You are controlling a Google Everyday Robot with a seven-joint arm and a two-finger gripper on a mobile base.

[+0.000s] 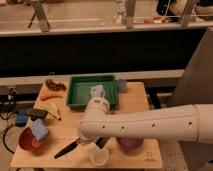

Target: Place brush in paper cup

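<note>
The brush (66,149) is a thin black stick that slants from the lower left up to my gripper (91,143), near the table's front edge. The gripper hangs under the white arm and is shut on the brush's right end. The white paper cup (99,156) stands upright just below and slightly right of the gripper, partly hidden by it. The brush's free end points left, away from the cup.
A purple cup (130,145) stands right of the paper cup. An orange bowl (29,141) with a blue sponge is at the front left. A green tray (80,95) holds a pale object at the back. A black flat device (37,113) lies on the left.
</note>
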